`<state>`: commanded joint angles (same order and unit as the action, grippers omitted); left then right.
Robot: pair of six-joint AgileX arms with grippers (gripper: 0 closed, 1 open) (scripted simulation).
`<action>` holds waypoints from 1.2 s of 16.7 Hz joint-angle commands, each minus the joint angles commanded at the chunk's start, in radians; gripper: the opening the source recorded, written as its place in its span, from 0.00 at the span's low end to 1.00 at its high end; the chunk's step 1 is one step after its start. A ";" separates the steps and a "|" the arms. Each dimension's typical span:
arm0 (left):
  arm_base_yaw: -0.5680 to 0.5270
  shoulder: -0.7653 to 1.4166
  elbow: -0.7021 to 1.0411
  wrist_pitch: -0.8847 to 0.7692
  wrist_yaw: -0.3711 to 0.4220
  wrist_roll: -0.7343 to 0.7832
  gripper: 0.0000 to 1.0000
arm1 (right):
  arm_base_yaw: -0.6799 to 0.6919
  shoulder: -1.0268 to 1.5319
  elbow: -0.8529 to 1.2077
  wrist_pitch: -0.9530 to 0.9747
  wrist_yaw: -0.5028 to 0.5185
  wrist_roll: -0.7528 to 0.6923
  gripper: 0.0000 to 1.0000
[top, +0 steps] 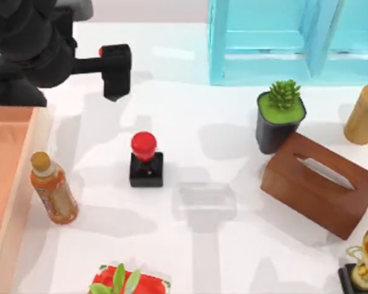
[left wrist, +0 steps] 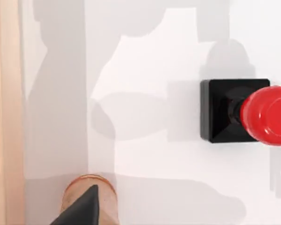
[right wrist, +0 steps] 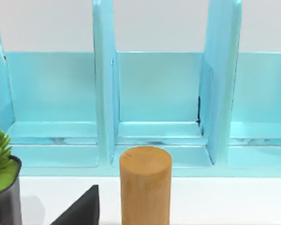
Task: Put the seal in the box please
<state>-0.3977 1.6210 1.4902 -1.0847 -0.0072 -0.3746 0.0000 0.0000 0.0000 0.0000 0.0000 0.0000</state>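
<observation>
The left wrist camera looks straight down on a white table (left wrist: 145, 51) crossed by soft grey shadows. The seal (left wrist: 243, 111) stands on it with its black square base flat on the surface and its glossy red round knob on top, the knob partly cut off by the picture's edge. Well apart from it, a peach-orange wall of the box (left wrist: 4, 112) runs as a long strip along the border of the picture. Near that wall, a bottle's round orange-tan cap (left wrist: 105, 187) is seen from above, with one dark pointed fingertip (left wrist: 82, 211) of the left gripper overlapping it.
</observation>
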 joint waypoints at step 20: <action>-0.137 0.542 0.467 -0.285 0.010 -0.131 1.00 | 0.000 0.000 0.000 0.000 0.000 0.000 1.00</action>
<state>-0.5351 2.1628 1.9575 -1.3696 0.0026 -0.5057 0.0000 0.0000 0.0000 0.0000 0.0000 0.0000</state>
